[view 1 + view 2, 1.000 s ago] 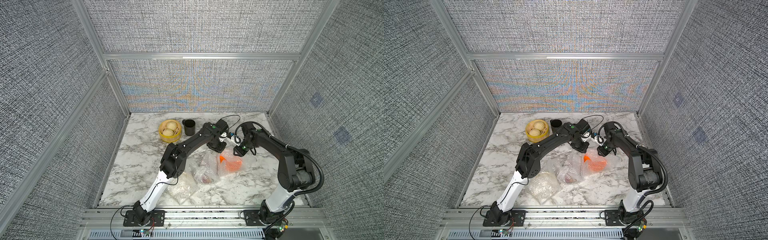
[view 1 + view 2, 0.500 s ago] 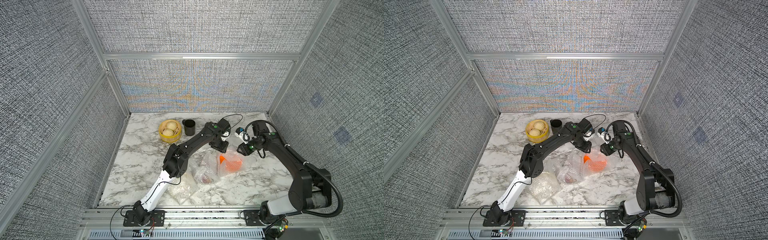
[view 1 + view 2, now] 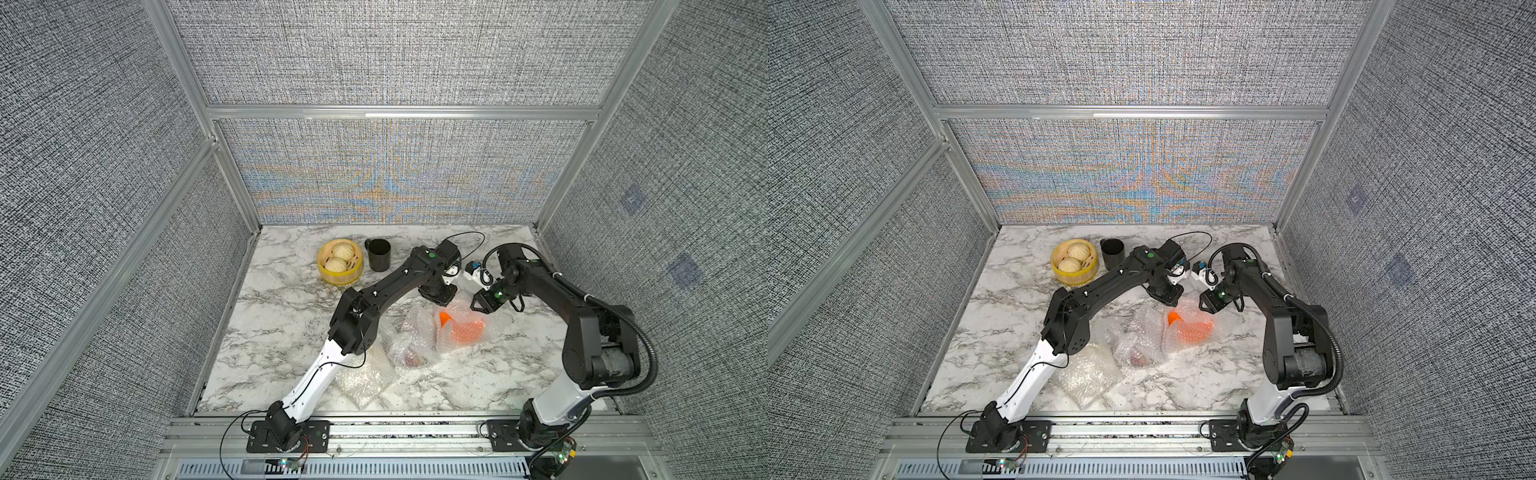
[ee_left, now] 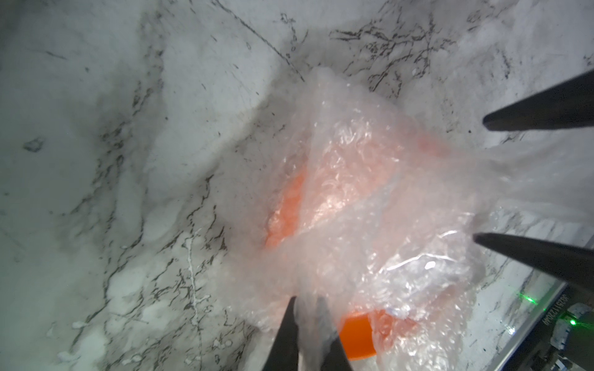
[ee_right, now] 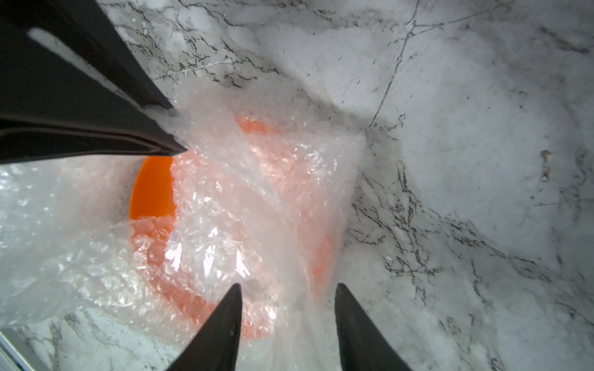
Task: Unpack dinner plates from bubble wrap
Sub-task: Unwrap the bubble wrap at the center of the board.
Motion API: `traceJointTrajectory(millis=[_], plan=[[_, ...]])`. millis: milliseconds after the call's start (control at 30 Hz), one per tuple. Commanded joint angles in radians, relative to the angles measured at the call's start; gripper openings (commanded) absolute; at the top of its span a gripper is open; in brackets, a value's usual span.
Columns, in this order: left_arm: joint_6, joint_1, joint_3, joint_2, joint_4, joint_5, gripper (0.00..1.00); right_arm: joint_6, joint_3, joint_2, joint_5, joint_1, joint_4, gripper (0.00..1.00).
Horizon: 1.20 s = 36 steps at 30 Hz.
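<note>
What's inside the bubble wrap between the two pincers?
An orange plate: a bare sliver of it shows at a gap in the bubble wrap; the rest is only an orange blur through the film. Whether anything lies under the plate cannot be seen.

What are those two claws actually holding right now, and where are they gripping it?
The left gripper pinches a fold at the edge of the bubble wrap covering the orange plate. The right gripper is open, gripping nothing.

Orange plate (image 3: 468, 332) partly wrapped, bubble wrap (image 3: 419, 328) crumpled
</note>
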State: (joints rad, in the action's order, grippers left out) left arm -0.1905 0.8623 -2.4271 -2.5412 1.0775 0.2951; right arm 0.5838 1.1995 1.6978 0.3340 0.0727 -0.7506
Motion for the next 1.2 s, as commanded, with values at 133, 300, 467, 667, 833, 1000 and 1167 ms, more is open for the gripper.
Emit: traceJointTrajectory(millis=[133,300,467,667,833,1000,1167], plan=[[-0.002,-0.002,-0.023,-0.001,0.004,-0.005,0.09,-0.024,-0.014,-0.002,0.002,0.000,-0.015,0.26],[-0.022,-0.003,-0.028,0.001,-0.010,-0.030,0.07,-0.086,-0.031,-0.013,-0.040,-0.004,-0.015,0.08],[-0.049,-0.005,-0.022,0.024,-0.009,-0.071,0.05,-0.233,-0.070,-0.044,-0.137,-0.026,-0.002,0.00],[-0.113,-0.023,0.092,0.104,-0.041,-0.115,0.04,-0.377,-0.170,-0.142,-0.162,-0.093,0.030,0.00],[-0.116,-0.031,0.130,0.136,-0.074,-0.053,0.27,-0.329,-0.258,-0.276,0.004,-0.026,0.121,0.35],[-0.109,-0.030,0.067,0.103,-0.053,-0.035,0.38,-0.147,-0.253,-0.295,-0.027,0.032,0.120,0.50],[-0.095,-0.030,0.013,0.055,-0.007,-0.031,0.38,-0.070,-0.171,-0.177,-0.132,0.052,0.081,0.51]])
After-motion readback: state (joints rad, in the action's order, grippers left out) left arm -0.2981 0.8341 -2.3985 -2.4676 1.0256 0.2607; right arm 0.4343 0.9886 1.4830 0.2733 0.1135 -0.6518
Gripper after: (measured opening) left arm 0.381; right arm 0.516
